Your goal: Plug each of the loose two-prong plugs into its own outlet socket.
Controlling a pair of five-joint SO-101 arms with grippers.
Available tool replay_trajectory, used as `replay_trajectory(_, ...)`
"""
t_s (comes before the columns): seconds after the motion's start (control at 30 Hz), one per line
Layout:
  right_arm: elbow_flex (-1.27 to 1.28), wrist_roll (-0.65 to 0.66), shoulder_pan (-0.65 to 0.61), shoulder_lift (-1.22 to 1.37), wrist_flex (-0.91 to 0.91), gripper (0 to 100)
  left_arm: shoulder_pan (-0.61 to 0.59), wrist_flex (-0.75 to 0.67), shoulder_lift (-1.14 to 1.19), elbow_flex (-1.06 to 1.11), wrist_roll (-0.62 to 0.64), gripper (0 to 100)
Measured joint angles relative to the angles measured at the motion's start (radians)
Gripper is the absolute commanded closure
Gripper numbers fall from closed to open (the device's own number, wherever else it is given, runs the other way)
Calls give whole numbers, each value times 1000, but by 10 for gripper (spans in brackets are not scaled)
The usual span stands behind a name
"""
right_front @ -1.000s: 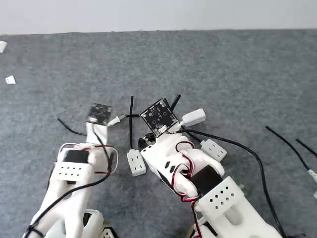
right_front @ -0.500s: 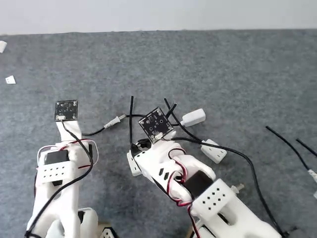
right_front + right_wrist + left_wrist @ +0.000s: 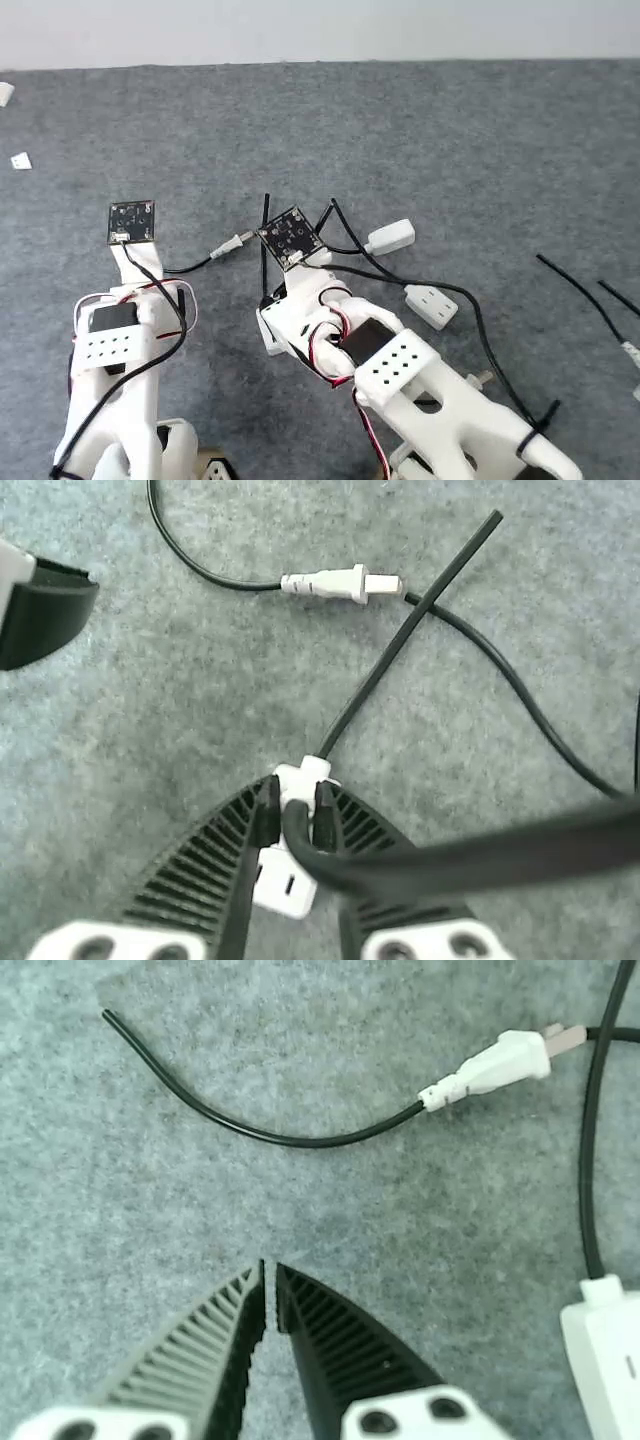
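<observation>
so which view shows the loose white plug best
Left wrist view: the white plug is large, prongs and cord clear. Right wrist view shows it smaller, a black cord crossing by its prongs. High view shows it tiny.

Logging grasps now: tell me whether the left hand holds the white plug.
No: the left hand is shut on nothing, and the white plug lies well clear of it.

White two-prong plug (image 3: 495, 1063) (black cord (image 3: 250, 1132)) lies flat, unplugged, near a white outlet socket (image 3: 605, 1345)
</observation>
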Motion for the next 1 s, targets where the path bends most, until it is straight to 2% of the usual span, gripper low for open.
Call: replay_trajectory(1.0,-31,8,0,104,-68,991,0,0,0,0,0,987)
